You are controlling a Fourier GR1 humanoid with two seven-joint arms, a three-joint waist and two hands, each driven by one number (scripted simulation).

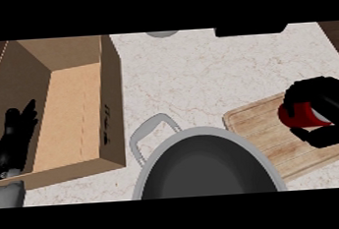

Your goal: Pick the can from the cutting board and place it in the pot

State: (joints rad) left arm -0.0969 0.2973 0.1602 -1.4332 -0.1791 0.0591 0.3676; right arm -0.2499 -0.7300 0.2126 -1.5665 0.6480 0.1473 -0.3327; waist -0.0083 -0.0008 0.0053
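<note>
Right hand (325, 96) at the right edge of the head view, curled round the can (299, 116): fingers arch over the top and far side, and another black part of the hand closes in from below. The can shows as a red cylinder, with only a small patch of its side visible between the black fingers; a grey-white part, its end or label, shows beside the red. It sits over the right part of the cutting board (264, 130), though whether it touches the wood cannot be told. The board is pale with a grooved border, lies at an angle and is cut off at the right. Just beside its left corner stands the pot (205, 171), dark inside with a grey rim and a looped handle toward the upper left; its lower part is cropped. Left hand (14, 140) rests open over the cardboard box (77, 107) at the left. The counter (199, 75) is light veined stone. Two objects at the upper edge, one grey, one black, are too cropped to identify.
</note>
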